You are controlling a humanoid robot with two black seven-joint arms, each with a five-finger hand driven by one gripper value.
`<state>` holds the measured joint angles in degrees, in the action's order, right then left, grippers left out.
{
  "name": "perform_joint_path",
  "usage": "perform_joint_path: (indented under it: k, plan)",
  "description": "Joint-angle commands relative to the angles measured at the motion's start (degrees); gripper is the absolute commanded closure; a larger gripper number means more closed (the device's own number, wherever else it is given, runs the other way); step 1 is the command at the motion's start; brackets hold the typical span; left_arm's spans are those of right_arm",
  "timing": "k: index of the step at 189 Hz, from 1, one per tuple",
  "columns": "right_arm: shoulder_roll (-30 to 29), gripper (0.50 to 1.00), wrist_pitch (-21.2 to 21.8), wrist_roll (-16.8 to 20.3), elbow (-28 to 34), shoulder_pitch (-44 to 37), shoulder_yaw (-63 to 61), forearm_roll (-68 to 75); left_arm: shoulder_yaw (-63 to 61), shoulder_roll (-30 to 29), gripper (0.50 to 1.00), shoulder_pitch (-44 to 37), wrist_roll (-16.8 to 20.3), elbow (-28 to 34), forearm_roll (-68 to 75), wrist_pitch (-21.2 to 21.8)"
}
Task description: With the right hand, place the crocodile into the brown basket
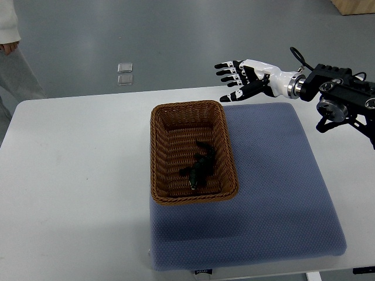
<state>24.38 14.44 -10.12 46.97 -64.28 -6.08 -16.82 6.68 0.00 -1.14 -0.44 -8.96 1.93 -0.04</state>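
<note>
Right hand [245, 77], white shell with black jointed fingers [226, 73], on a black arm entering from the right edge: fingers spread and extended, holding nothing, hovering above the far edge of the pad, beyond the basket's far right corner. One brown basket [157, 153], rectangular, woven wicker with a thick braided rim, lying mostly on the pad. One crocodile [199, 167], a dark, elongated toy, lies on the basket floor toward the near right corner. One blue-grey pad [278, 193], rectangular with rounded corners and a fine dimpled weave. One white table [70, 175], smooth. Two small pale squares [124, 74] on the grey floor. A person's sleeve [8, 23] at the upper left.
</note>
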Motion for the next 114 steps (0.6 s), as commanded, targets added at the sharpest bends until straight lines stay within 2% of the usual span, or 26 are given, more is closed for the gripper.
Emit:
perform_joint_path:
  k: [1,35,58,84,114]
  plan:
    - [1.1,0.587,1.5,1.5,-2.3,1.1,0.0,13.0,0.0,0.0,0.500,0.0,0.0,0.0,0.0,0.0]
    - [0.5,0.585,6.6,5.1,-10.1,3.7,0.1,32.5,0.0,0.0,0.500,0.0,0.0,0.0,0.0,0.0]
    - [0.4,0.585,9.4,6.0,-12.2,5.3,0.1,41.6,0.0,0.0,0.500,0.0,0.0,0.0,0.0,0.0]
    - [-0.6,0.585,9.2,9.2,-13.8,7.0,0.0,50.8,0.0,0.0,0.500,0.0,0.0,0.0,0.0,0.0]
    - [-1.8,0.583,8.9,9.2,-14.5,8.4,-1.0,52.9,0.0,0.0,0.500,0.0,0.0,0.0,0.0,0.0]
